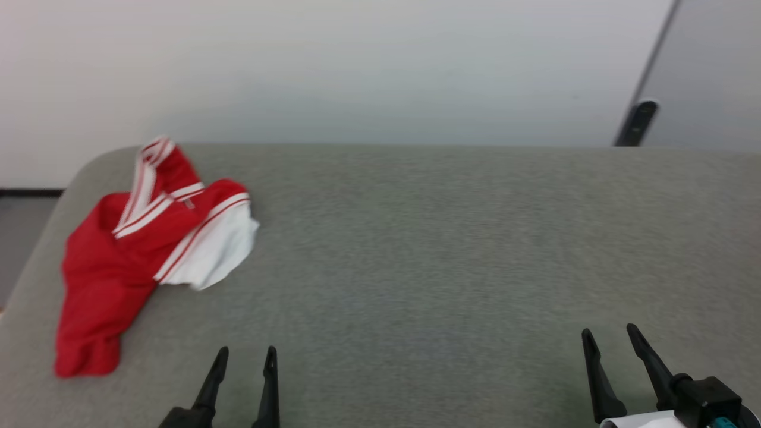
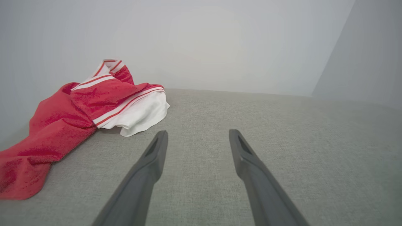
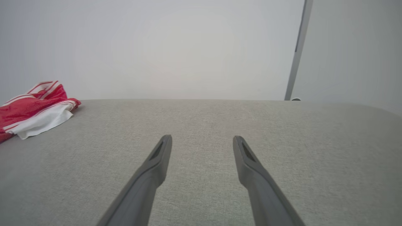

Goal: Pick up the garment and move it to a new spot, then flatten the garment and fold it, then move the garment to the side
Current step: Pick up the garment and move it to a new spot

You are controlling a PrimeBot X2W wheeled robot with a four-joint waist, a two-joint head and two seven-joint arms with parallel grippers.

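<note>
You had the left hand [image 1: 248, 351] and right hand [image 1: 609, 330] low over the surface [image 1: 416, 238], fingers forward, both wide open and empty, the shirt [image 1: 119, 255] crumpled at far left.

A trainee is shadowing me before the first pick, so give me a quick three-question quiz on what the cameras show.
1. The crumpled red jersey shirt with white sleeves lies on the grey fabric surface toward the robot's: A left, B middle, C right?
2. True or false: the right gripper is gripping the shirt.
3. Fill in: the left gripper has its two dark fingers standing ___.
Key: 1 A; 2 false; 3 open, with nothing between them.
</note>
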